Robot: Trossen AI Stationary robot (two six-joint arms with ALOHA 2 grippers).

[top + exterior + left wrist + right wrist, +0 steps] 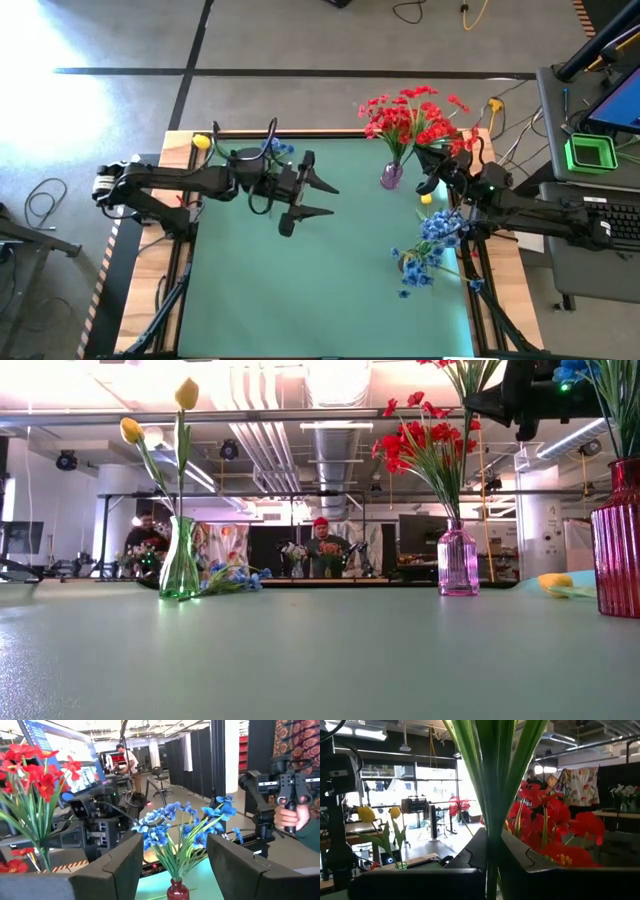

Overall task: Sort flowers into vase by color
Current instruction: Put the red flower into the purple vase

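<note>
1. flowers: most already stand in vases. the red flowers (410, 115) are in a pink vase (390, 178) in the upper right of the high view. the blue flowers (435, 232) are in a red vase (618, 540) at right centre. the yellow tulips (185, 395) are in a green vase (180, 565) at the upper left. a loose yellow flower (426, 198) lies between the pink and red vases, and a loose blue sprig (280, 150) lies near the upper left.
2. the right gripper (440, 165) hangs just beside the red flowers, its fingers clamped on a bunch of green stems (492, 780).
3. risk: the held stems are close to the red flowers, so lowering them could snag the blooms or tip the narrow pink vase.
4. risk: if the stems miss the vase's small mouth, they could drop onto the table or land with the wrong colour.
5. the left gripper (333, 200) hovers over the table at centre left, fingers partly apart and holding nothing. reaching across could brush the green vase or sweep the blue sprig.
6. hard to tell: the heads of the held stems are cut off in the right wrist view, so their colour is uncertain. red blooms beside the gripper in the high view suggest red.
7. the pink vase's mouth is hidden under the blooms. in the low view the right gripper is cropped at the upper right.
</note>
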